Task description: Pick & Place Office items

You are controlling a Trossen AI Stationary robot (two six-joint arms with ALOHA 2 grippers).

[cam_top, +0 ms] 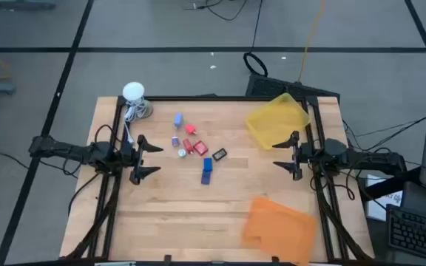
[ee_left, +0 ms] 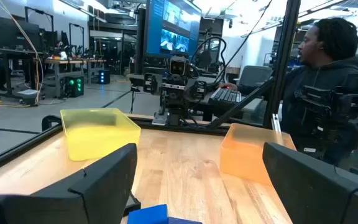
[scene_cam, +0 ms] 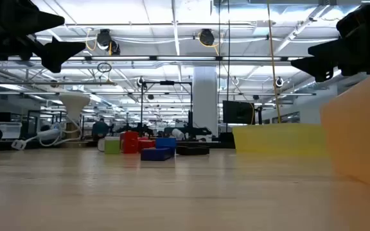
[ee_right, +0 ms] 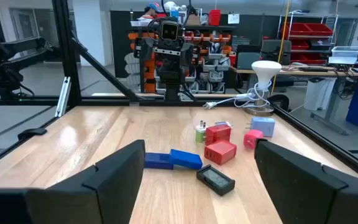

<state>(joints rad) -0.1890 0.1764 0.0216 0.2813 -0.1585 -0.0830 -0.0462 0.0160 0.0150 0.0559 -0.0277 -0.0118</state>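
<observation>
I see both grippers, left point(cam_top: 148, 158) and right point(cam_top: 285, 155), fingers apart, apparently empty, flanking the office items point(cam_top: 196, 148) mid-table.

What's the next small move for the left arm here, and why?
Probably ease the left gripper forward toward the dark blue blocks, the office items ahead of its open fingers. Both grippers hang open and empty above the table; nothing sits in the yellow tray or orange tray as far as visible. The right gripper waits opposite.
</observation>
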